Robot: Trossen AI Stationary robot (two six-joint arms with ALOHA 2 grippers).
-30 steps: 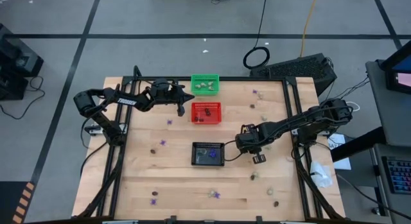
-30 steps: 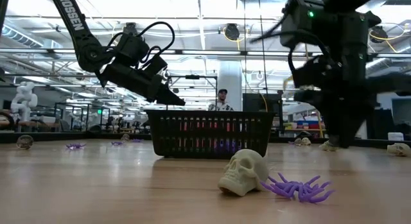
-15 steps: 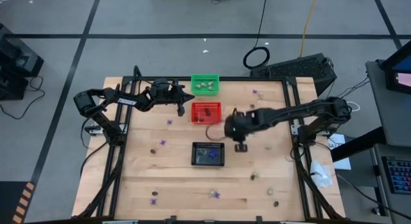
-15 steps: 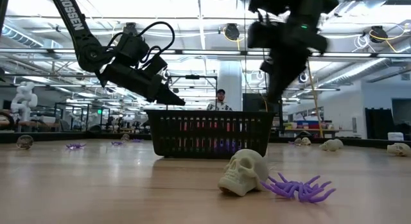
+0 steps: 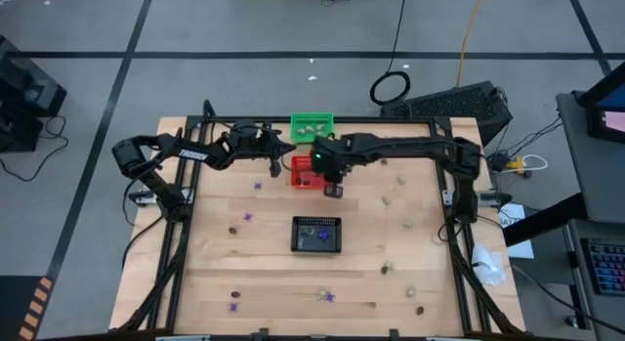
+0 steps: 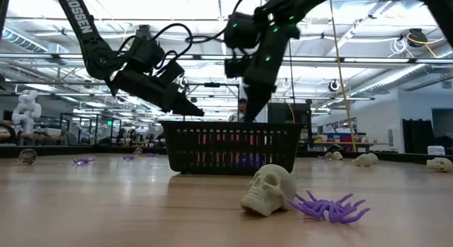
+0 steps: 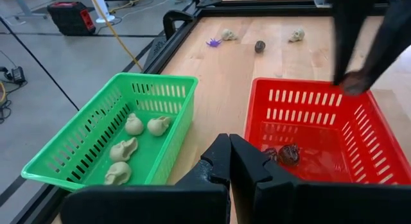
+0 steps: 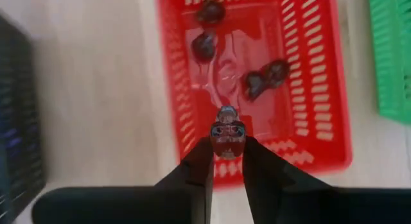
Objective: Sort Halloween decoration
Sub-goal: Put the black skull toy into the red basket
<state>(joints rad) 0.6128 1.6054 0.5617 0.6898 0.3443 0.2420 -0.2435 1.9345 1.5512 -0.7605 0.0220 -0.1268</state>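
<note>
Three mesh baskets stand mid-table: a green one (image 5: 312, 127) with cream skulls (image 7: 133, 125), a red one (image 5: 314, 171) with dark brown trinkets (image 8: 205, 45), and a black one (image 5: 317, 234) with purple ones. My right gripper (image 8: 228, 150) hangs over the red basket, shut on a dark brown trinket (image 8: 228, 134). My left gripper (image 7: 230, 150) waits shut above the gap between the green and red baskets. More Halloween decoration lies loose on the wood, such as a cream skull (image 6: 269, 190) and a purple spider (image 6: 329, 207). My right gripper pinches the dark brown trinket's two sides (image 8: 228, 139) between its two fingertips (image 8: 200, 161). The fingers point steeply down from above. The trinket is lifted clear, hanging over the red basket's floor near one rim (image 7: 352, 83).
Loose trinkets are scattered over the table: purple ones (image 5: 258, 185) on the left, brown (image 5: 420, 309) and cream ones (image 5: 387, 199) toward the right and near edge. A black rail frames the tabletop (image 5: 439, 185). A person stands in the room behind the table (image 6: 245, 105).
My right gripper has swept from the table's right side toward the left and far edge, rising and turning as it went, and now hangs over the red basket. My left arm has kept still.
</note>
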